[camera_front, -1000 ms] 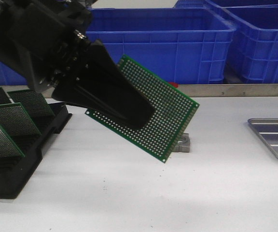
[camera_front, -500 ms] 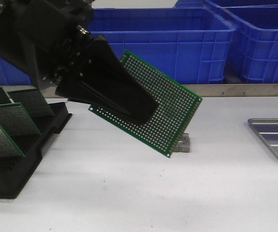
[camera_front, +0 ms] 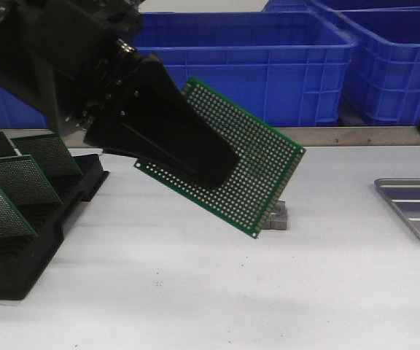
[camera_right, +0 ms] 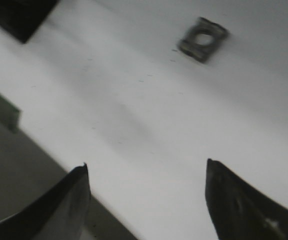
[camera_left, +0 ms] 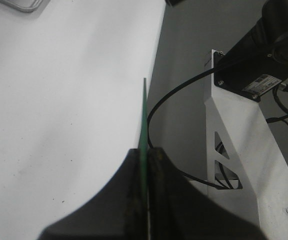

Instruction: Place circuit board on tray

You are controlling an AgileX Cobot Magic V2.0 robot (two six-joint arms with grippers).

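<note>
At lower left, a black rack holds tilted boards on the white bench. Mid-frame, the left claw pinches the green circuit board, tilted in the air above the bench. The grey tray lies at the right edge. The right claw is spread, empty. Blue bins stand behind.

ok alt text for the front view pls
The left claw holds a green circuit board tilted in the air above a white table. A black rack of boards sits left, a grey tray at the right edge.
</note>
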